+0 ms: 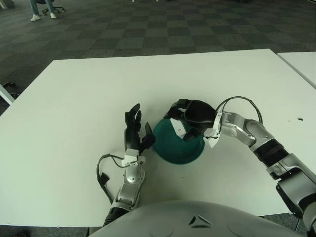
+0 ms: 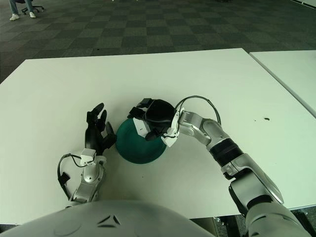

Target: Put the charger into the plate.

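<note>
Right hand (image 1: 190,118) over green plate (image 1: 173,150), fingers around white charger (image 1: 178,128); left hand (image 1: 134,129) open beside plate

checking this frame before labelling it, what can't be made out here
- Most of the charger: the right hand covers it in both eye views.
- Whether the charger touches the plate: that hand hides the contact.
- The plate's far rim: behind the same hand.
- Left hand beside the plate's left edge: contact with the plate is unclear.

- round dark teal plate (image 1: 174,148)
- small white charger block (image 1: 178,128)
- plain white rectangular table (image 1: 74,98)
- grey checkered carpet floor (image 1: 148,24)
- black-fingered right hand (image 1: 190,118)
- black-fingered left hand (image 1: 134,129), silver forearm
</note>
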Action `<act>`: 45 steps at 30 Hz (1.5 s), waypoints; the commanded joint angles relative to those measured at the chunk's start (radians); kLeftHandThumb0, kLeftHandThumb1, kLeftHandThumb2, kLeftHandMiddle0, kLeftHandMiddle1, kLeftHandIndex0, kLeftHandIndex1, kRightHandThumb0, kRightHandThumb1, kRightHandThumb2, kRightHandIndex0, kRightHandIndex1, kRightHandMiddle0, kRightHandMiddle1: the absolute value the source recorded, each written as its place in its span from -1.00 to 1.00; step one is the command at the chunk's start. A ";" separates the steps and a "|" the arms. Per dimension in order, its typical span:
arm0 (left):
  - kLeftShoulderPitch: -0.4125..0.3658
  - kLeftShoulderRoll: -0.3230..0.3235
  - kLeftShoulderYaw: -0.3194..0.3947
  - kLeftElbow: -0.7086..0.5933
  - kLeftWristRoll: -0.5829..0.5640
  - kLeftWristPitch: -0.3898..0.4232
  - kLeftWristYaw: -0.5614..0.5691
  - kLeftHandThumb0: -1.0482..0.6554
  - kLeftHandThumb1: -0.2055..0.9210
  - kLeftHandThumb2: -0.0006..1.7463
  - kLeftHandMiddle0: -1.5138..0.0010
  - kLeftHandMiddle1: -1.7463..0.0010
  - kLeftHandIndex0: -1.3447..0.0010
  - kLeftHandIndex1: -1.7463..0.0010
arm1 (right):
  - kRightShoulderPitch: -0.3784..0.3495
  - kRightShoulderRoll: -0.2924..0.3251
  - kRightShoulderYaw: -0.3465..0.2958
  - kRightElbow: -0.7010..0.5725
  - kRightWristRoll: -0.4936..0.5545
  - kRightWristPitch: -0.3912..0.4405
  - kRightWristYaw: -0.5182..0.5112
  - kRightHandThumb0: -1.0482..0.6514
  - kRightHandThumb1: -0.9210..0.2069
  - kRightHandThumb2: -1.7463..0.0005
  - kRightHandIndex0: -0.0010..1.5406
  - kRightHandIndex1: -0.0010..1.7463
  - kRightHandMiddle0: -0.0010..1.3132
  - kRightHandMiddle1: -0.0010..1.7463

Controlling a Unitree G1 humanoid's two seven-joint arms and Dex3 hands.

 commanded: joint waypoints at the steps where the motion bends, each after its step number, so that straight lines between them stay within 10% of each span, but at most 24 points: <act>1: 0.017 -0.057 0.011 0.069 0.043 -0.026 0.036 -0.79 1.00 0.20 0.47 0.98 0.97 0.04 | 0.014 -0.028 -0.021 -0.030 0.036 -0.016 0.024 -1.00 -1.00 0.00 -0.97 -1.00 -1.00 -0.84; 23: -0.004 -0.065 0.007 0.109 0.002 -0.098 0.027 -0.77 1.00 0.24 0.54 1.00 1.00 0.18 | 0.018 -0.005 -0.053 0.013 0.142 -0.055 0.045 -1.00 -1.00 0.07 -1.00 -1.00 -1.00 -1.00; 36: -0.015 -0.066 0.017 0.137 -0.197 -0.197 -0.180 -0.76 1.00 0.23 0.59 1.00 1.00 0.25 | 0.018 0.026 -0.097 0.082 0.149 -0.086 -0.070 -1.00 -1.00 0.12 -1.00 -1.00 -1.00 -1.00; 45: -0.002 -0.078 0.040 0.118 -0.102 -0.182 -0.128 -0.76 1.00 0.18 0.57 0.99 1.00 0.14 | -0.001 0.024 -0.211 0.160 0.621 -0.023 0.165 -1.00 -1.00 0.18 -1.00 -1.00 -1.00 -1.00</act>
